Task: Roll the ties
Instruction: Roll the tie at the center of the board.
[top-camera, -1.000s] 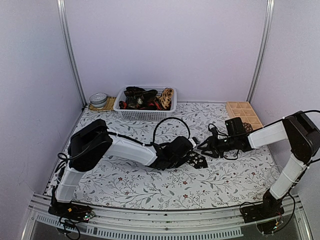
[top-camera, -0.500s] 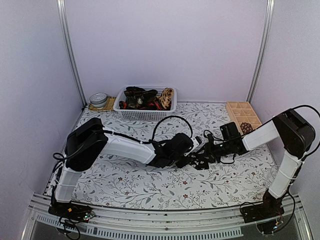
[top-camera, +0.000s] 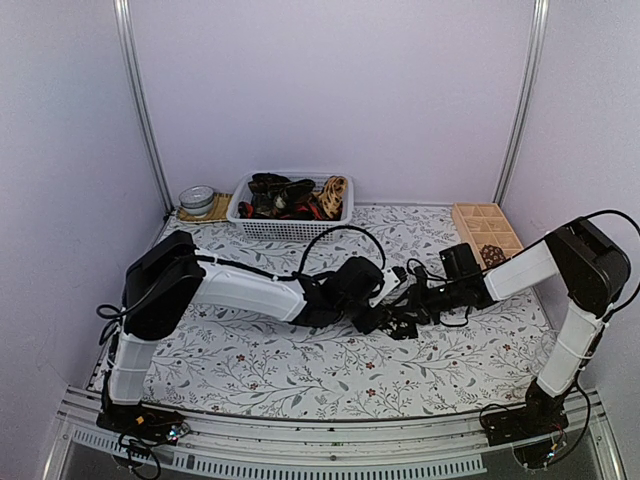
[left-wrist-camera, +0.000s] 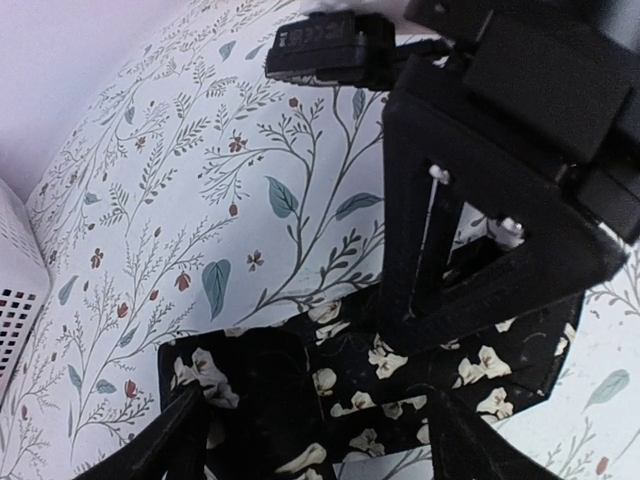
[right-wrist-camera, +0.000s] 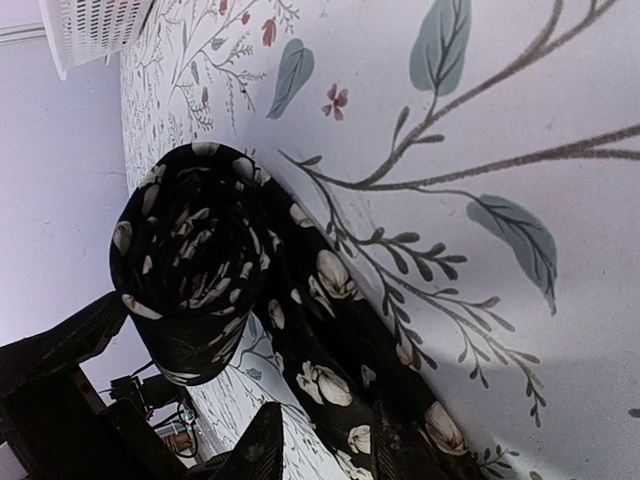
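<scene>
The half-rolled tie (right-wrist-camera: 195, 265) is lying in the middle of the tabletop (top-camera: 300, 375) with the left hand (left-wrist-camera: 315, 450) standing wide open around it, and I cannot tell if the right hand (right-wrist-camera: 322, 455) is gripping its tail, so it is risking springing loose.

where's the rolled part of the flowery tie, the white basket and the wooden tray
rolled tie (right-wrist-camera: 190, 265), right wrist view, centre of the coiled end
white basket (top-camera: 290, 229), top view, its front wall
wooden tray (top-camera: 480, 216), top view, bare far compartments
</scene>
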